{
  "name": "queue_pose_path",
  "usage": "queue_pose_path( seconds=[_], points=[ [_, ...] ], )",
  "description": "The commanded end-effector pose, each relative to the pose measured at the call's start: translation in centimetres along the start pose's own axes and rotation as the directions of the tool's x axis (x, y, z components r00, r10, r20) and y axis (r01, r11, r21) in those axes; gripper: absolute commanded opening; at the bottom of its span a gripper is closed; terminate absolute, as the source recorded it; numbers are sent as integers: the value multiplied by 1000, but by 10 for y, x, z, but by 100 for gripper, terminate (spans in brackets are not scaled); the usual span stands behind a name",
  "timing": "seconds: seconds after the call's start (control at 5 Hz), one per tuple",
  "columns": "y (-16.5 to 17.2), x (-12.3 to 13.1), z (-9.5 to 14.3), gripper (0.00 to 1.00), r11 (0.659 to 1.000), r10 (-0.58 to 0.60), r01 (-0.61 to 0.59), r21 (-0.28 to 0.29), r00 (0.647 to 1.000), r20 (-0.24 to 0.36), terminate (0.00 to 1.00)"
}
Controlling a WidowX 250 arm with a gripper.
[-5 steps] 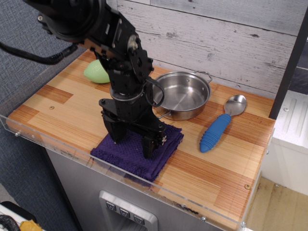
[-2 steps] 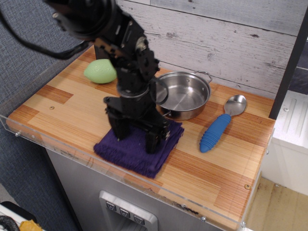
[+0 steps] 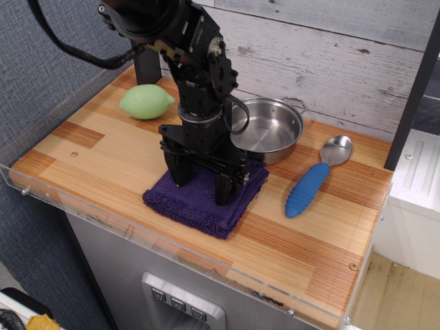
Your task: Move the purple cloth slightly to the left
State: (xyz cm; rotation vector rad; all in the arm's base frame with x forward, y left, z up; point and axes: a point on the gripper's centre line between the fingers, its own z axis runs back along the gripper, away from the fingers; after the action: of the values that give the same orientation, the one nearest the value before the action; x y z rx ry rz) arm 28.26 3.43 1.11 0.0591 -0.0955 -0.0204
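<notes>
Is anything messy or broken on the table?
Nothing looks broken or spilled. The purple cloth lies about square to the table, with one side close to the front edge. The gripper stands on it with its jaws spread. The pan, spoon and green lemon-shaped thing look fine.

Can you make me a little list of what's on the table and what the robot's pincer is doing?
surface: wooden counter
purple cloth: folded, near the front edge, in front of the pan
pincer: open, pointing down, both fingertips on the cloth
steel pan: empty, behind the cloth
spoon: blue handle, right of the pan
green lemon-shaped thing: back left
</notes>
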Motion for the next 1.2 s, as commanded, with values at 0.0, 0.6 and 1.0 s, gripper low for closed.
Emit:
queue_pose_path(
  seconds=[0.0, 0.6, 1.0],
  points=[
    [85, -4, 38, 100, 986, 163, -162, -48, 987, 12, 0],
    [175, 12, 53, 100, 941, 320, -321, -108, 947, -23, 0],
    [150, 12, 130, 100, 983, 169, -156, -94, 975, 147, 0]
  ],
)
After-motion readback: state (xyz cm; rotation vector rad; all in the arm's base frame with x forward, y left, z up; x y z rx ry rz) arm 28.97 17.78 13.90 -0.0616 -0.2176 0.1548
